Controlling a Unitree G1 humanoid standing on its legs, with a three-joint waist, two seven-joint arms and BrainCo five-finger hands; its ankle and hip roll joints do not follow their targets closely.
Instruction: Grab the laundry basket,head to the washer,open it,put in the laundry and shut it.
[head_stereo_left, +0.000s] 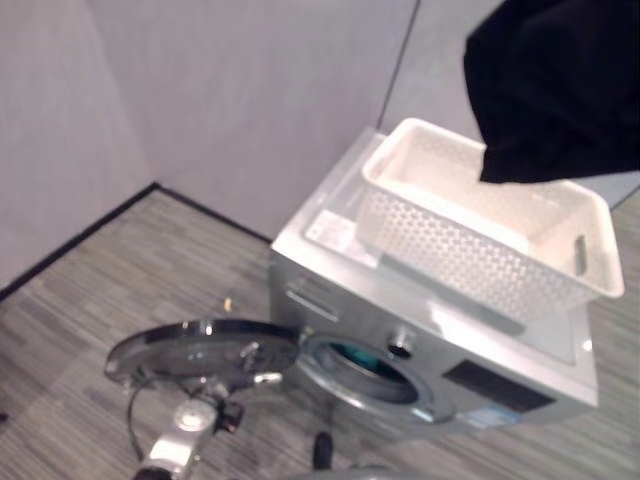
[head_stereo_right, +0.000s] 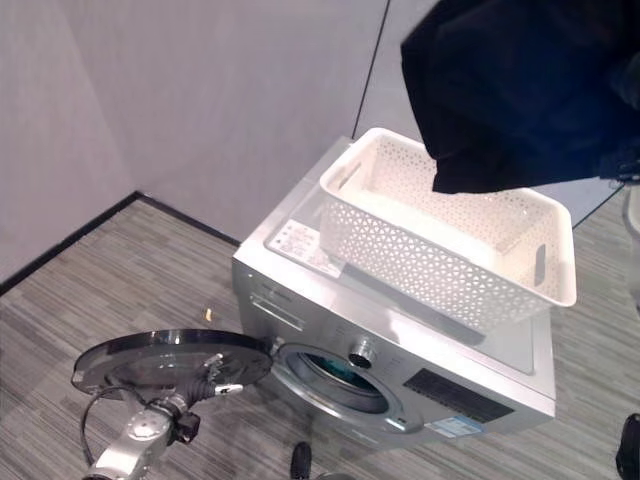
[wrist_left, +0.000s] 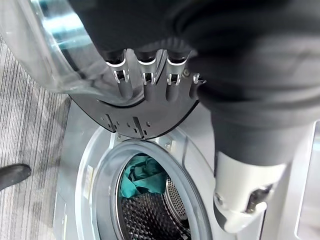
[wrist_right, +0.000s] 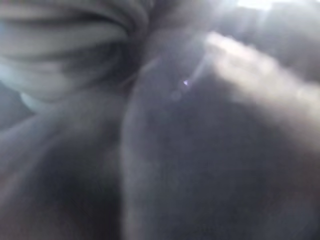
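The washer (head_stereo_right: 400, 370) stands with its round door (head_stereo_right: 170, 360) swung fully open toward the robot's left, and the white basket (head_stereo_right: 450, 240) sits on top of it. A black garment (head_stereo_right: 520, 90) hangs high over the basket's far right end, well above the drum opening. A teal piece of laundry (wrist_left: 142, 175) already lies inside the drum.

The left robot hand (wrist_left: 145, 75) rests at the open door, its fingers straight against the door's inner face, not curled round anything. The right robot hand's state I cannot tell: in the right wrist view dark cloth presses close around it, so the garment seems to be bunched in or over that hand, but the fingers are hidden.

Main risk, as I judge it: the garment hangs long and loose, so on the way down it may catch on the basket rim or drape over the washer's front edge instead of going into the drum. A trailing end left across the door seal would stop the door shutting. The left hand at the door could also nudge it partway closed and narrow the opening
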